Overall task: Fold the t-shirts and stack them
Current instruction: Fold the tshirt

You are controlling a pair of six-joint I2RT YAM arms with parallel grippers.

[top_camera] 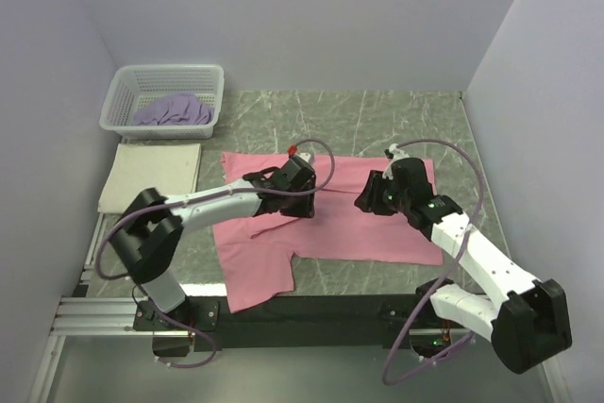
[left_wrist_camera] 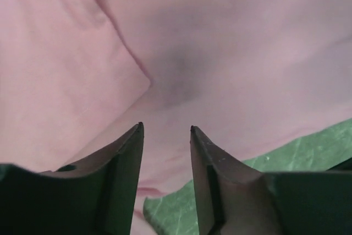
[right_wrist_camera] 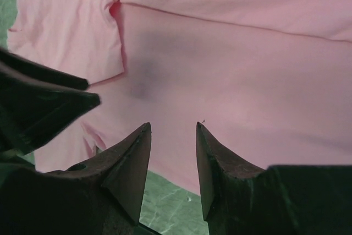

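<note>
A pink t-shirt (top_camera: 368, 224) is spread on the table (top_camera: 406, 110) beneath the left gripper (left_wrist_camera: 166, 127) and right gripper (right_wrist_camera: 173, 125), jaws apart on both; a lavender t-shirt (top_camera: 175, 110) is kept in the basket (top_camera: 170, 70).

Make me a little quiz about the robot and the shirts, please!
1. True or false: the crumpled lavender fabric t-shirt lies inside the white plastic lattice basket.
2. Pick one: what lies under both pincers? A) the spread pink fabric t-shirt B) a blue towel C) a red sock
3. Short answer: is the left pincer or the right pincer holding anything?
Key: 1 true. 2 A. 3 No, both stand open with nothing between their fingers.
</note>
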